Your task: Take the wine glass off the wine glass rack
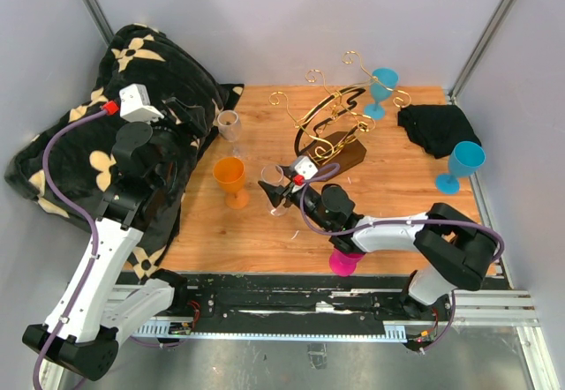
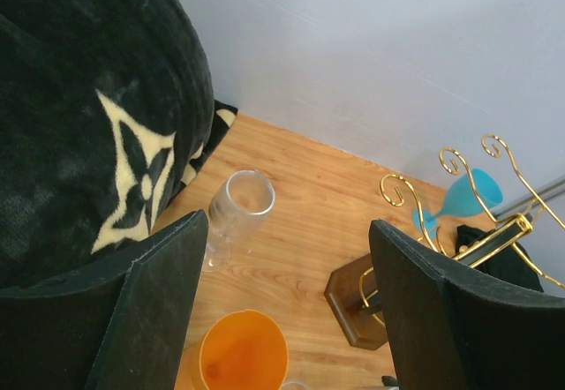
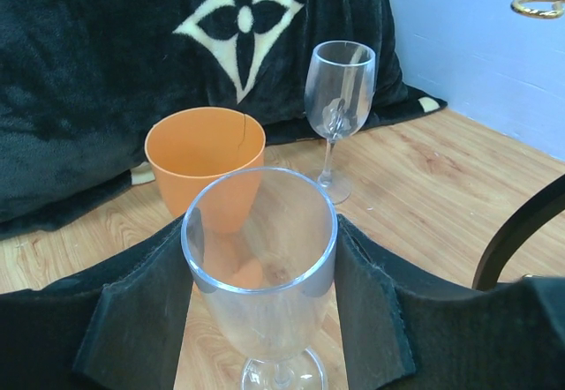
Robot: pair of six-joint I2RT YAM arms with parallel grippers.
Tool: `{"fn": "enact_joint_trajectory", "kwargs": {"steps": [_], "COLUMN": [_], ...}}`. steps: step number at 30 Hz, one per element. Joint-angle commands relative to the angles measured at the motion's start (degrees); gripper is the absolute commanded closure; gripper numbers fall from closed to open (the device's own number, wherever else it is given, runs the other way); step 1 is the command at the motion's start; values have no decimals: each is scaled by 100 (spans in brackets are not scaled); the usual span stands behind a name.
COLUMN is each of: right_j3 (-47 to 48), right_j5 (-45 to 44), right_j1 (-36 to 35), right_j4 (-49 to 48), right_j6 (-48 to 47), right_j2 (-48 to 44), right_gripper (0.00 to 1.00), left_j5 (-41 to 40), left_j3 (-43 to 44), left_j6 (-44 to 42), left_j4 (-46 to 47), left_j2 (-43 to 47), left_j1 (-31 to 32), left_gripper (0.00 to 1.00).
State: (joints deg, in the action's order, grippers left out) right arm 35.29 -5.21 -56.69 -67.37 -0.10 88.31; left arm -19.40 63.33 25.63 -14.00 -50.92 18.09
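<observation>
The gold wire wine glass rack (image 1: 331, 118) stands on its dark wooden base (image 1: 346, 154) at the table's far middle; no glass hangs from the arms that I can see. It also shows in the left wrist view (image 2: 459, 198). My right gripper (image 1: 275, 187) (image 3: 260, 258) is to the rack's near left, shut on the bowl of an upright clear wine glass (image 1: 272, 176) (image 3: 260, 271). The glass's foot is at or just above the wood. My left gripper (image 1: 192, 115) (image 2: 287, 231) is open and empty, above the blanket's edge.
A second clear glass (image 1: 229, 125) (image 3: 338, 99) and an orange cup (image 1: 230, 178) (image 3: 205, 161) stand left of my right gripper. Blue glasses stand behind the rack (image 1: 382, 86) and at the right edge (image 1: 463, 162). A black cloth (image 1: 437, 127), a pink object (image 1: 344, 263) and a blanket (image 1: 97, 134) are also here.
</observation>
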Motion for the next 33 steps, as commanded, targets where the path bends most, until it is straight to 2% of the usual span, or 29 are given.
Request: {"fn": "enact_joint_trajectory", "kwargs": {"steps": [1,5,8,13,16,18,21,23,24,28,30,33], "right_j3": [137,214,242,296,495,664,802,908,1086,2721,3480,4296], "right_j5": [195,247,258,218,207,184,58,80,72,-192,-450,-572], "right_j1": [135,146,158,175,175,170,184,177,182,183,222,1004], "right_j4": [-317,-154,-94,32,554,949,1436,2082,2738,5915,6780,7781], "right_j6": [159,185,194,41,-223,-404,-666,-708,-586,-23,-147,44], "right_j2": [81,131,156,9,-208,-391,-695,-1053,-1290,-1791,-1911,-2000], "right_gripper": [59,56,49,27,17,2,2,2,2,2,2,2], "left_j5": [21,24,11,43,76,98,139,155,151,134,188,381], "left_j3": [145,157,151,178,194,207,223,227,232,403,653,1187], "left_j6": [-97,-118,-126,-154,-159,-163,-146,-177,-200,-314,-311,-387], "left_j4": [0,7,11,18,7,2,2,-5,-11,-136,-354,-935], "left_j2": [9,11,10,-30,-65,-84,-114,-105,-111,-247,-591,-1241], "left_j1": [-45,-44,-49,-43,-42,-47,-50,-46,-43,-45,-45,-61], "left_gripper": [21,20,21,21,21,21,21,21,21,20,17,10]}}
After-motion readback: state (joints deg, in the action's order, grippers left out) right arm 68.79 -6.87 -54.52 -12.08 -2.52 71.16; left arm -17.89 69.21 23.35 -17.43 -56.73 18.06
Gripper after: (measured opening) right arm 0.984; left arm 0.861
